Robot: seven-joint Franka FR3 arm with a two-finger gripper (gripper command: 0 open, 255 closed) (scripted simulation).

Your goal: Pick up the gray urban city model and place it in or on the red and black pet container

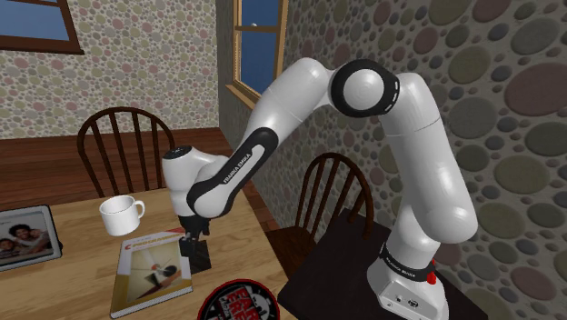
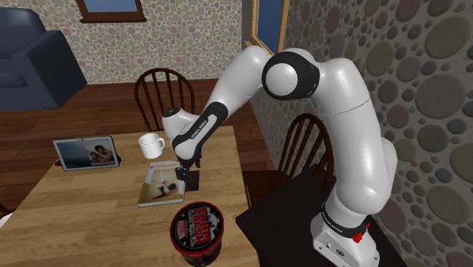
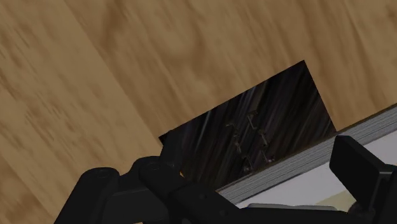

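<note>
The city model point(image 1: 200, 255) point(image 2: 192, 180) is a small dark grey block standing on the wooden table point(image 2: 91, 220), against the edge of a book. In the wrist view the city model point(image 3: 254, 124) shows as a dark slab with fine raised detail, just ahead of the fingers. My gripper point(image 1: 192, 238) point(image 2: 182, 173) point(image 3: 222, 170) hangs straight over it, open, with one fingertip point(image 3: 356, 159) standing wide of the other. The red and black pet container point(image 1: 238, 305) point(image 2: 197, 227), a round tub, stands on the table's near edge, close to the stand.
A book point(image 1: 153, 271) point(image 2: 161, 184) point(image 3: 305, 164) lies beside the model, with a white mug point(image 1: 121, 215) point(image 2: 151, 144) behind it and a framed photo point(image 1: 25, 236) point(image 2: 86, 152) further off. Wooden chairs point(image 1: 125, 145) point(image 1: 336, 195) stand at the table's far side and by the stand.
</note>
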